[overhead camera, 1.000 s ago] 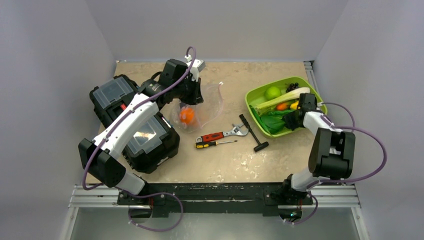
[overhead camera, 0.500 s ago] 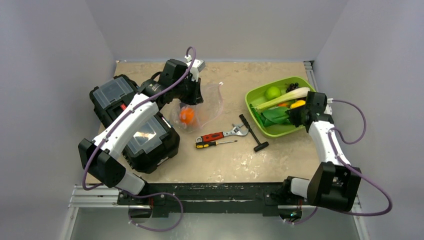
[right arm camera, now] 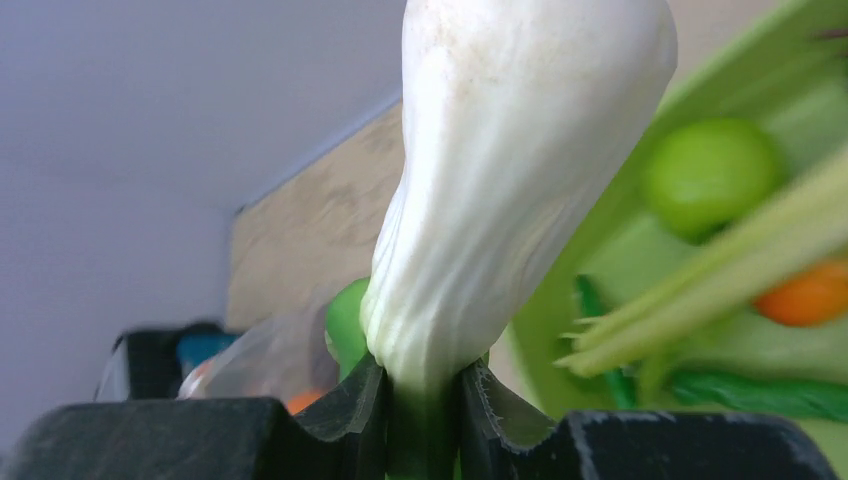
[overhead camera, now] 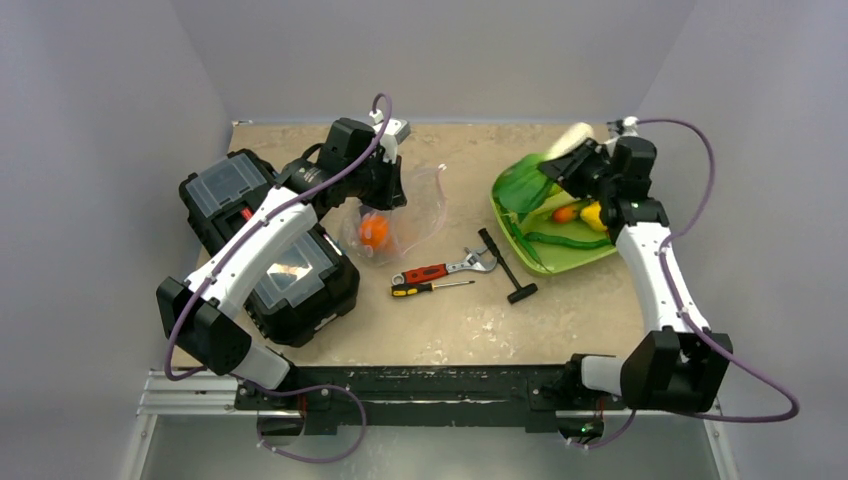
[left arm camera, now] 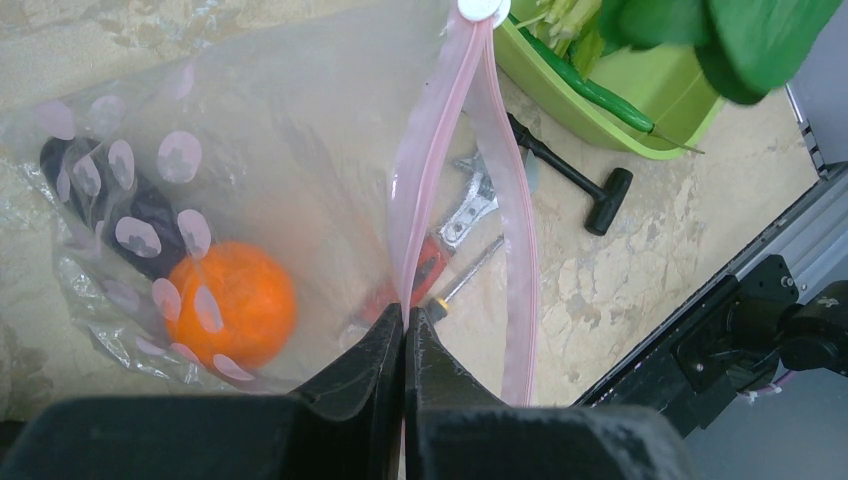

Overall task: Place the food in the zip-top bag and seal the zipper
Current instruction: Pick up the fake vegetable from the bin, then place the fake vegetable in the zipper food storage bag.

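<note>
The clear zip-top bag (overhead camera: 405,215) lies left of centre with an orange ball (overhead camera: 373,231) inside; the ball also shows in the left wrist view (left arm camera: 230,305). My left gripper (left arm camera: 404,318) is shut on one side of the pinkish zipper strip (left arm camera: 440,150) and holds the mouth open. My right gripper (right arm camera: 420,385) is shut on the white-stemmed bok choy (right arm camera: 510,170) and holds it in the air above the lime-green tray (overhead camera: 505,205); its green leaves (overhead camera: 522,185) hang toward the bag. A green apple (right arm camera: 705,170), an orange piece (overhead camera: 565,213), a yellow piece (overhead camera: 592,213) and a long green pod (overhead camera: 565,241) lie in the tray.
A red-handled wrench (overhead camera: 440,269), a screwdriver (overhead camera: 430,288) and a black T-handle tool (overhead camera: 506,265) lie between bag and tray. Two black cases (overhead camera: 270,245) stand at the left, under my left arm. Grey walls close in the back and both sides.
My right gripper has lifted the bok choy out of the tray and swung up toward the back. The left gripper and bag have not moved.
</note>
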### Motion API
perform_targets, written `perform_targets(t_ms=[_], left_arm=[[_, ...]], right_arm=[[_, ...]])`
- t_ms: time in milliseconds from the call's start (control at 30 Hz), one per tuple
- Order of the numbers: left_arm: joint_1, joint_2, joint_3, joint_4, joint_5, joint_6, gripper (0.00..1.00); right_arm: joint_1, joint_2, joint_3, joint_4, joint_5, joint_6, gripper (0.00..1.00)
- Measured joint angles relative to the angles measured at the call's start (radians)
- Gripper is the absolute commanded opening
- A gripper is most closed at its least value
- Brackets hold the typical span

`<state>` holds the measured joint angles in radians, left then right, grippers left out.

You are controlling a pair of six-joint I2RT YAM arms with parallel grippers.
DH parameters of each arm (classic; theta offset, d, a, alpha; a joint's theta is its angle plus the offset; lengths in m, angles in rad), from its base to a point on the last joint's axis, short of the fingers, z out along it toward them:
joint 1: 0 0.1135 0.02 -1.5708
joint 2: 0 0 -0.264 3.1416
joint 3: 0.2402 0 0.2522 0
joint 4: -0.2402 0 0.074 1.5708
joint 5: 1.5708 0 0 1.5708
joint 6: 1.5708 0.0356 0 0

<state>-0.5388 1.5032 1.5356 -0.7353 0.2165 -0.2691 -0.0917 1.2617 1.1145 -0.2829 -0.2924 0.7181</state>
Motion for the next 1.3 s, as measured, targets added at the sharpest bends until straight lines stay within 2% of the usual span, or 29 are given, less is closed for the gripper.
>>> perform_targets(t_ms=[133,300,533,667,767,933,1033,1300], left_arm=[[0.000,0.000,0.000,0.000,-0.001,0.000,0.00],[0.000,0.000,0.000,0.000,-0.003,0.000,0.00],[0.000,0.003,0.000,0.000,-0.005,0.000,0.00],[0.000,0.005,0.000,0.000,-0.005,0.000,0.00],[0.000,0.005,0.000,0.000,-0.005,0.000,0.00],[0.000,0.004,0.000,0.003,-0.005,0.000,0.00],[-0.001,0.003,0.000,0.009,-0.005,0.000,0.00],[-0.008,0.001,0.000,0.016,-0.011,0.003,0.00]], right_arm=[[0.176,0.018,0.009,0.084,-0.240,-0.072,0.00],[0.364,0.038,0.021,0.072,-0.481,-0.139,0.00],[0.409,-0.029,0.021,-0.003,-0.674,-0.198,0.00],[0.436,-0.010,0.024,-0.056,-0.779,-0.192,0.00],[0.463,0.061,0.061,-0.159,-0.804,-0.204,0.00],[0.493,0.207,0.127,-0.280,-0.798,-0.217,0.11],[0.498,0.286,0.177,-0.340,-0.780,-0.216,0.13],[0.538,0.549,0.491,-0.529,-0.718,-0.280,0.25]])
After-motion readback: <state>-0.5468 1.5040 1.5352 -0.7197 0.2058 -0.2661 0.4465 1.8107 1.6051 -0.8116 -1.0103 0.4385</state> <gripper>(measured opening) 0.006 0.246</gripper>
